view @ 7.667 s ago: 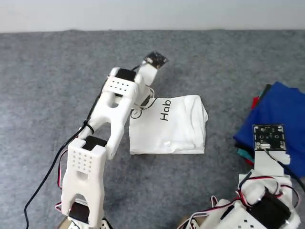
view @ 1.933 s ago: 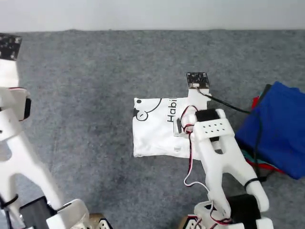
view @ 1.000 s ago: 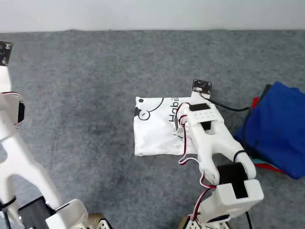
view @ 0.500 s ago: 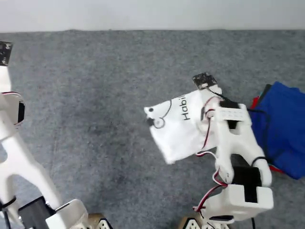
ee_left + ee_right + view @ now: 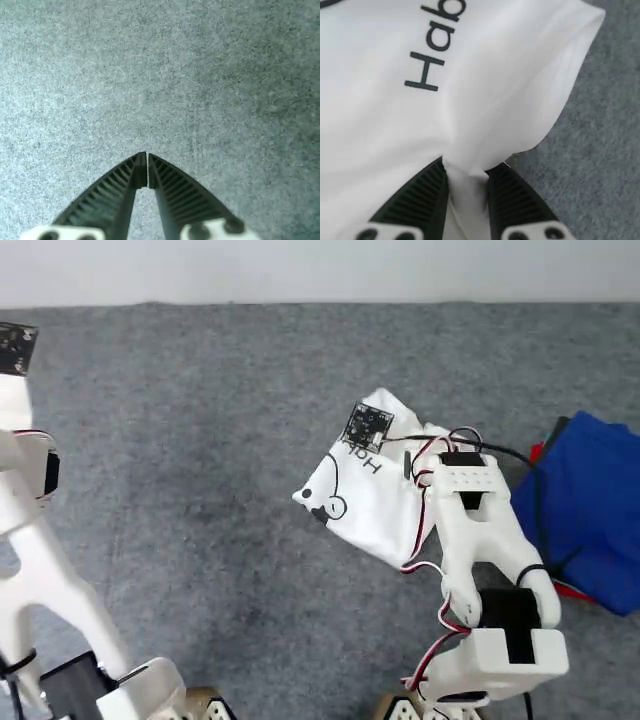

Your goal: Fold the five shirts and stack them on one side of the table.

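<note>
Right now my right end effector (image 5: 466, 175) clamps a bunched edge of the white shirt (image 5: 365, 510), which lies near the blue pile (image 5: 585, 505), skewed to it. My left end effector (image 5: 147, 172), closed empty, is well apart from that pile.

Grey carpet-like table surface (image 5: 200, 440), plain pale wall strip (image 5: 300, 270) along its far edge, even light

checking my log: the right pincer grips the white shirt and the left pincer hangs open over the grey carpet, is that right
Not quite. The left pincer is shut, not open: the left wrist view shows its tips meeting. The rest is correct: the right pincer grips the white shirt, and the left one hangs over the grey carpet.
</note>
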